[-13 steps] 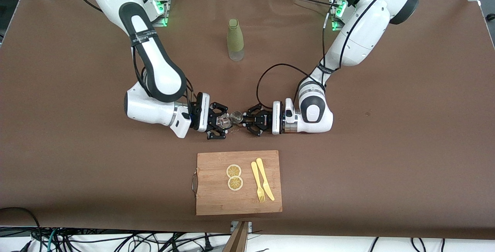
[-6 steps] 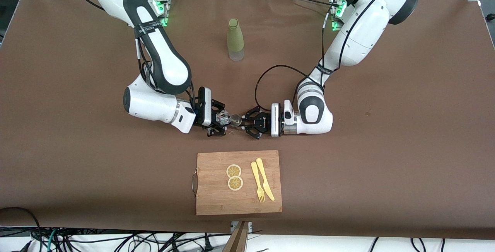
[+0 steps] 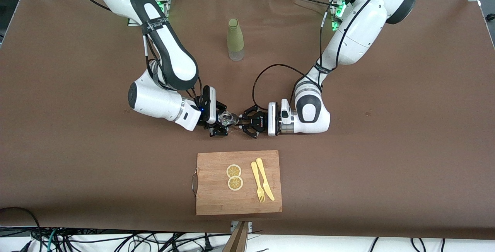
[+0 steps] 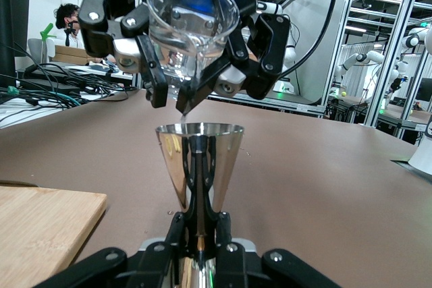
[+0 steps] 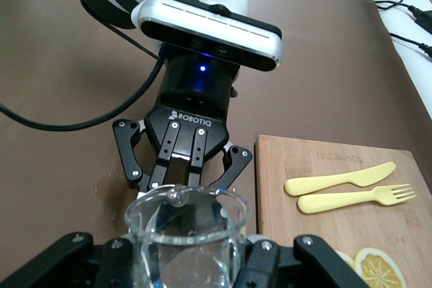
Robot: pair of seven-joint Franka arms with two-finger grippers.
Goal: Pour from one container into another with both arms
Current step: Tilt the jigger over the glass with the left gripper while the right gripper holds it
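The fingers (image 4: 150, 72) of the right gripper (image 3: 221, 122) clamped a tilted clear glass beaker (image 4: 191, 26), spout down over the steel cone cup (image 4: 200, 164) pinched upright by the left gripper (image 3: 243, 123) at frame center, so liquid would fall inside.

Clear glass beaker (image 4: 192, 21), tipped spout-down directly over the metal cup, clamped in the right tool (image 3: 221, 122); shiny conical metal cup (image 4: 200, 160), upright, mouth up, pinched in the left tool (image 3: 243, 123); both raised over the worktop (image 3: 386, 147), between the cutting board (image 3: 216, 201) and the bottle (image 3: 235, 40).
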